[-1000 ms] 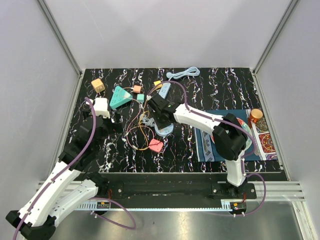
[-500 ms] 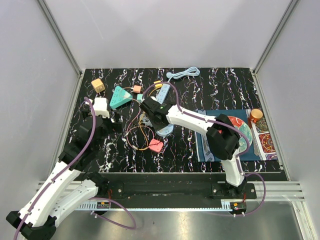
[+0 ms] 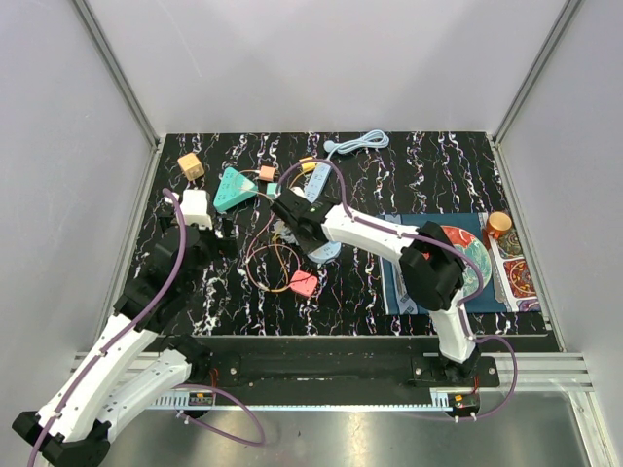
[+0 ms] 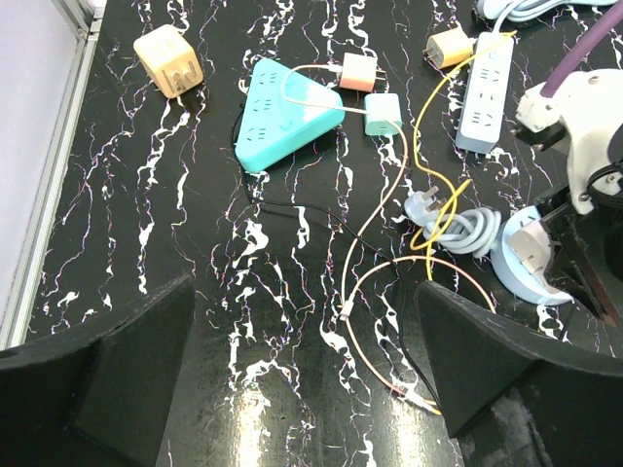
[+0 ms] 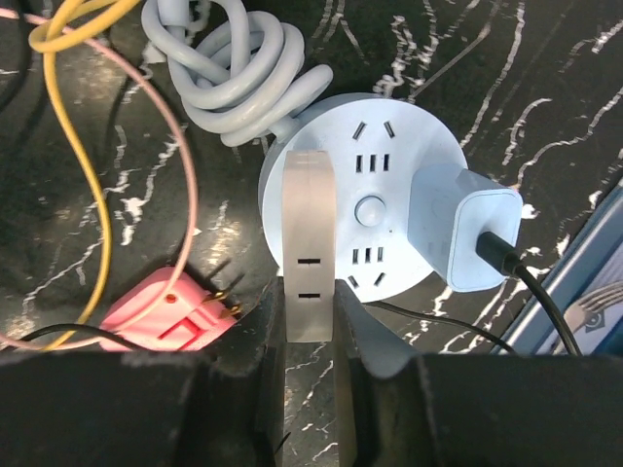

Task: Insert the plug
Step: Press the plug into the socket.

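My right gripper (image 5: 311, 321) is shut on a flat white plug (image 5: 310, 224) with two slots on its near face. The plug hangs over the left part of a round pale-blue socket hub (image 5: 375, 161); whether it touches the hub I cannot tell. A white charger (image 5: 462, 238) with a black lead sits in the hub's right side. From above, the right gripper (image 3: 292, 216) is just up-left of the hub (image 3: 327, 252). My left gripper (image 4: 307, 379) stands wide open over bare table, with only thin orange cable (image 4: 389, 282) between its fingers.
A pink plug (image 5: 165, 316) lies left of the hub, and a coiled grey cord (image 5: 234, 73) behind it. A teal triangular strip (image 4: 282, 112), a yellow cube adapter (image 4: 168, 60), a white strip (image 4: 484, 92) and small plugs lie further back. A blue mat (image 3: 401, 282) with a plate is on the right.
The right gripper has moved a little left and toward the back with the white plug in it. The left arm has stayed still.
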You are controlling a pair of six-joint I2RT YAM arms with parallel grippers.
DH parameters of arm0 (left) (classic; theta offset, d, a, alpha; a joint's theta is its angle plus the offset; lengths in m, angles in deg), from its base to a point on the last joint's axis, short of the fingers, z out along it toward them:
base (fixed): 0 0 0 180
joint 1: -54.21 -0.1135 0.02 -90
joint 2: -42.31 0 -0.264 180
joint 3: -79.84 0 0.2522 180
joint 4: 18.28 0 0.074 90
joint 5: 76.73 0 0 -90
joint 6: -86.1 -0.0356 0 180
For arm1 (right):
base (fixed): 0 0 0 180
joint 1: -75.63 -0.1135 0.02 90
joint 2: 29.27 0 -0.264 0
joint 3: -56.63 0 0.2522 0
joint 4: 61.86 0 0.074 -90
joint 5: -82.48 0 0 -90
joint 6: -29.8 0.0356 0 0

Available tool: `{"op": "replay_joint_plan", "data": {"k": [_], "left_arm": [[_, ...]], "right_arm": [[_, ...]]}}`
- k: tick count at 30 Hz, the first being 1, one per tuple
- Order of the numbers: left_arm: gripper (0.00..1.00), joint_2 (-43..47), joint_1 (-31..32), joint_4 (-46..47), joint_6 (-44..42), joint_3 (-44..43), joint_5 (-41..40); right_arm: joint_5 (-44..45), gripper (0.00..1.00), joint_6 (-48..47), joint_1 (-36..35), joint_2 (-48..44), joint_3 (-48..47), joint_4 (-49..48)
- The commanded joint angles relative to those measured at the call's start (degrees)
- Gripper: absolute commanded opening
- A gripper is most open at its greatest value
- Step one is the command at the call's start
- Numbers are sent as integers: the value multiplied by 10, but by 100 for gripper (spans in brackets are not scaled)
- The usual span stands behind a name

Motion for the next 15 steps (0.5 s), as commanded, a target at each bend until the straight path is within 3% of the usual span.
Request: {"op": "replay_joint_plan", "data": {"k": [1,11,15], "left_arm": [[99,5,-4,16,7,5,-4],[99,-44,-8,30,29,3,1],[99,-99,-20,36,40,-19,23]], "right_arm": [[59,0,-8,46,-7,43,53],[30,12,-43,121,-38,87,-25],[13,25,-69,137,-46,74,-51]]}}
